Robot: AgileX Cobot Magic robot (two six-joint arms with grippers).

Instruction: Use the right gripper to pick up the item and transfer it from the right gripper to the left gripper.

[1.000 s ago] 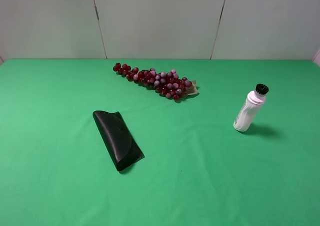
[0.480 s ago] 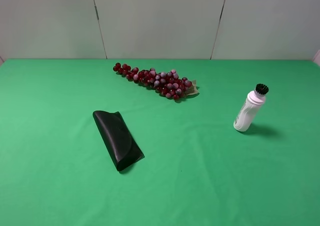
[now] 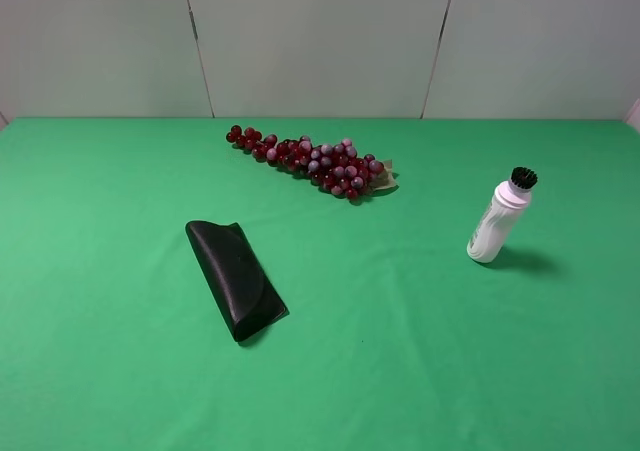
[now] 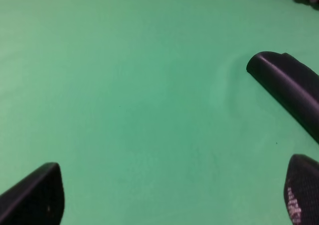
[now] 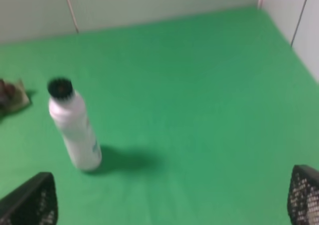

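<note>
The item, a small white bottle (image 3: pixel 495 225) with a black bristly cap, stands upright on the green table at the right in the exterior view. It also shows in the right wrist view (image 5: pixel 75 127), ahead of the right gripper (image 5: pixel 169 202), whose fingertips (image 5: pixel 32 202) stand wide apart, open and empty. The left gripper (image 4: pixel 174 195) is open and empty above bare green cloth; one fingertip (image 4: pixel 35 197) shows at each lower corner. Neither arm shows in the exterior view.
A black folded case (image 3: pixel 234 277) lies left of centre; it also shows in the left wrist view (image 4: pixel 289 88). A red grape bunch (image 3: pixel 314 161) lies at the back middle. White wall panels (image 3: pixel 320 41) stand behind the table, and a white wall (image 5: pixel 299 20) at its right.
</note>
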